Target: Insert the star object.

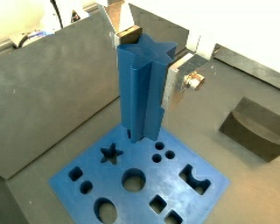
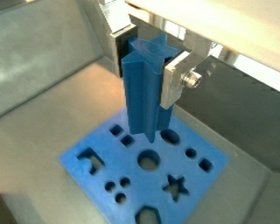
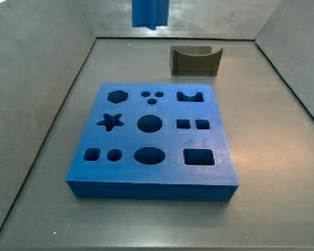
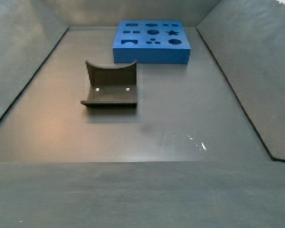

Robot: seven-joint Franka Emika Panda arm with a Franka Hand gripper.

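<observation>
— So where was the star object [image 1: 143, 92] at that point?

— Clamped upright in the tool [image 1: 154, 63], high over the blue block [image 3: 153, 137]. Both wrist views showed the silver fingers [image 2: 178, 77] pressed on the peg's ridged sides near its top, so most of its length hung free below them. In a side view only its lower end [image 3: 149, 10] showed at the upper margin of the picture, well clear of the block.

— Why held so high up the peg?

— Probably so the free end could go down into a hole without the fingers meeting the block's top face. Keeping it vertical suited a straight drop too.

— And the target?

— The star-shaped hole [image 3: 111, 122], on one long edge of the block among round, square and hexagonal holes. In a wrist view the peg's tip seemed to hang over the block's edge, near but not over the star hole [image 1: 109, 154]; I judged it not yet lined up.

— Where did the block lie?

— Flat on the counter [image 4: 169, 169], toward one end, away from the walls. The dark olive curved piece [image 4: 110, 85] stood apart from it, nearer the middle, out of the way.

— What did the next move call for?

— Shifting sideways, and matching the peg's points to the hole's.
</observation>
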